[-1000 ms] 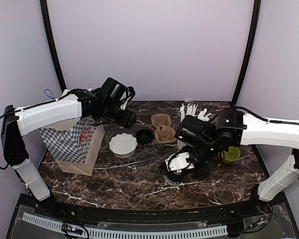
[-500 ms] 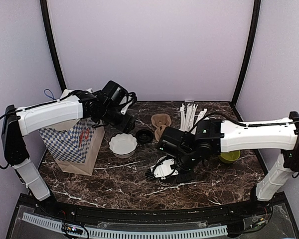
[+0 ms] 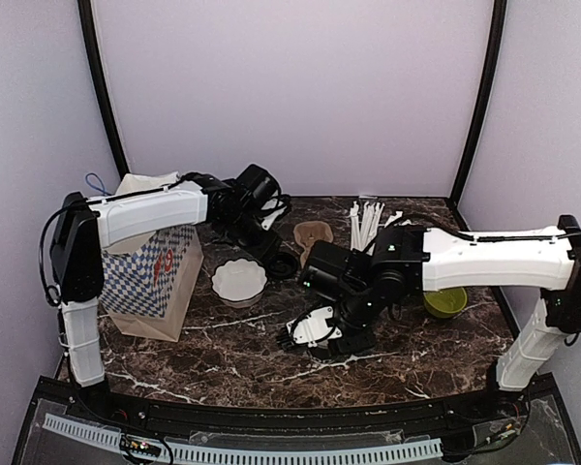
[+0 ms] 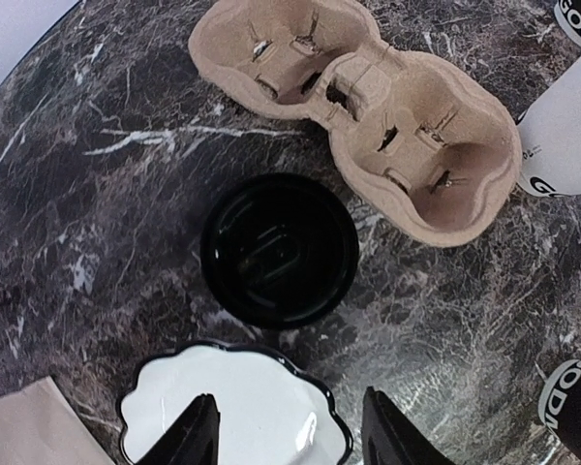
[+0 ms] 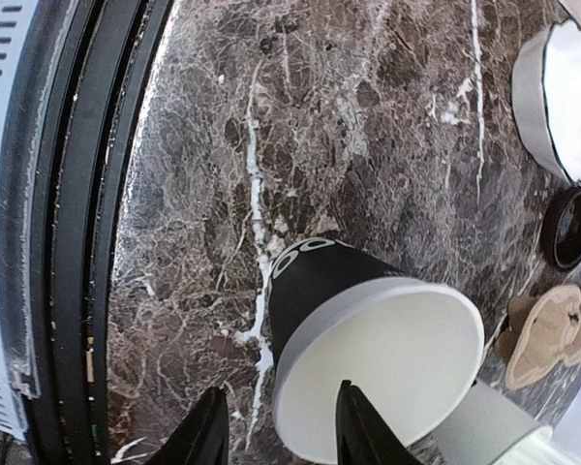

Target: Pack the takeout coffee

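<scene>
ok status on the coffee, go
left tool open near black lid. right tool open at cup rim, cup unlidded. carrier empty.

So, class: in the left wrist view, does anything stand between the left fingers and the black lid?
Nothing visible does. The black lid lies uncovered just ahead of the left fingers; the white fluted dish sits below them, beside the lid.
</scene>
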You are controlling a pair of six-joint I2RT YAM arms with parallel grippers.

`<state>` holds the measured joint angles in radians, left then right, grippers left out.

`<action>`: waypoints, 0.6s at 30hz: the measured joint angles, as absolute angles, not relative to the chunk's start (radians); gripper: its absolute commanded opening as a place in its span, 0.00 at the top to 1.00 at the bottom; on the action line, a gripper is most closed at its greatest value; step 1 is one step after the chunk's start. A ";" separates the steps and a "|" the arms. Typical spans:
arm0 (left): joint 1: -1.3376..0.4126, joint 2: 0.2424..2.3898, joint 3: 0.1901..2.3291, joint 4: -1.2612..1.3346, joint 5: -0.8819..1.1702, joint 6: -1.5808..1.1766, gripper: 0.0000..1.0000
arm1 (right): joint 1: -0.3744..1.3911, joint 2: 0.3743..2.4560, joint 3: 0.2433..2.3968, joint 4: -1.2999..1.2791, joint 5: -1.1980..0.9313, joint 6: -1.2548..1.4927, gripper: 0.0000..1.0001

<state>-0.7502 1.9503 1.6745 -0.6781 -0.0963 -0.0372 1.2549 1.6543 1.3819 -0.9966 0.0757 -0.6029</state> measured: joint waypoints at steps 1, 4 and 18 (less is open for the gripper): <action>-0.748 1.980 1.712 -0.691 -0.095 -0.039 0.53 | 1.255 1.643 1.393 -1.010 0.057 -0.614 0.49; -0.732 2.068 1.824 -0.736 -0.093 -0.047 0.49 | 1.246 1.573 1.419 -1.061 -0.002 -0.650 0.47; -0.611 2.305 2.055 -0.857 0.012 -0.094 0.49 | 1.008 1.410 1.508 -1.126 -0.186 -0.653 0.45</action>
<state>-0.6113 2.3054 2.0548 -0.8566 0.0124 -0.0944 1.0080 1.4097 1.5078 -1.1255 -0.1860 -0.6529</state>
